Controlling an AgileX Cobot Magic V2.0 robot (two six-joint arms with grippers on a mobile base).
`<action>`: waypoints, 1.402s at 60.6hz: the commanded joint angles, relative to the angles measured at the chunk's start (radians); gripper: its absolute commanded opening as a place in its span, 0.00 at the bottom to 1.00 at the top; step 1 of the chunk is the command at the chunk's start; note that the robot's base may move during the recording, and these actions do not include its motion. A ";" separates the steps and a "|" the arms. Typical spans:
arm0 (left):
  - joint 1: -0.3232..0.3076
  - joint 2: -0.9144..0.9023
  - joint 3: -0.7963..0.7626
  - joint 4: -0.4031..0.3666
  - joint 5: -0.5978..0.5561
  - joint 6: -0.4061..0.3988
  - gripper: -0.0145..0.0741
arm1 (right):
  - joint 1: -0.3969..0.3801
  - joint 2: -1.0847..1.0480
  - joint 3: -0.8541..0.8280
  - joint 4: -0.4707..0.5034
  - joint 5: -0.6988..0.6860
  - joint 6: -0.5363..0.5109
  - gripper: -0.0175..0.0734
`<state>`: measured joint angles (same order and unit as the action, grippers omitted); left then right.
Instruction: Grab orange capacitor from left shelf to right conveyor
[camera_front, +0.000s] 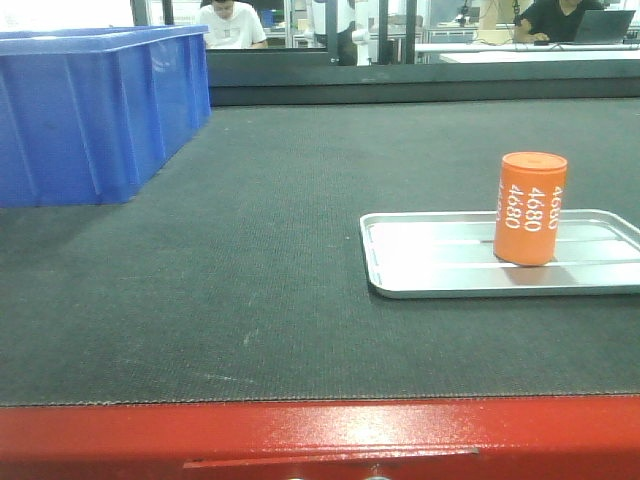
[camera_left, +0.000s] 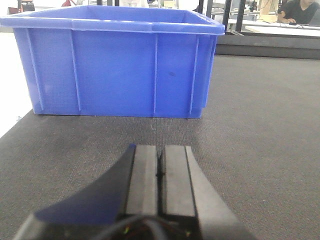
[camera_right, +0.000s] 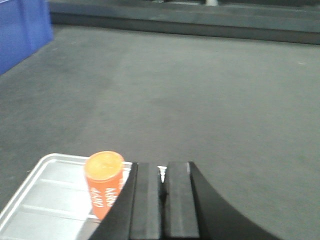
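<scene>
The orange capacitor (camera_front: 529, 208) with white "4680" print stands upright in a shallow silver tray (camera_front: 420, 262) on the dark grey conveyor belt (camera_front: 250, 250), behind its red front edge (camera_front: 300, 435). In the right wrist view the capacitor (camera_right: 104, 181) stands just left of my right gripper (camera_right: 161, 172), which is shut and empty short of the tray (camera_right: 45, 200). My left gripper (camera_left: 160, 150) is shut and empty over the belt, facing a blue bin (camera_left: 115, 65). The left shelf is out of view.
The blue plastic bin (camera_front: 95, 110) stands at the belt's back left. A dark raised rail (camera_front: 420, 75) runs along the belt's far side. People sit at desks behind it.
</scene>
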<state>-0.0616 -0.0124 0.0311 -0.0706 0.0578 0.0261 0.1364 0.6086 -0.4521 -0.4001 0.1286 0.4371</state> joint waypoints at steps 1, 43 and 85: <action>0.000 -0.009 -0.005 -0.003 -0.090 -0.002 0.02 | -0.002 -0.038 -0.069 0.006 0.022 0.001 0.25; 0.000 -0.009 -0.005 -0.003 -0.090 -0.002 0.02 | -0.005 -0.074 -0.078 0.035 -0.061 -0.052 0.25; 0.000 -0.009 -0.005 -0.003 -0.090 -0.002 0.02 | -0.209 -0.639 0.423 0.464 -0.129 -0.497 0.25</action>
<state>-0.0616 -0.0124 0.0311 -0.0706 0.0578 0.0261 -0.0627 0.0117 -0.0520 0.0572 0.1264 -0.0628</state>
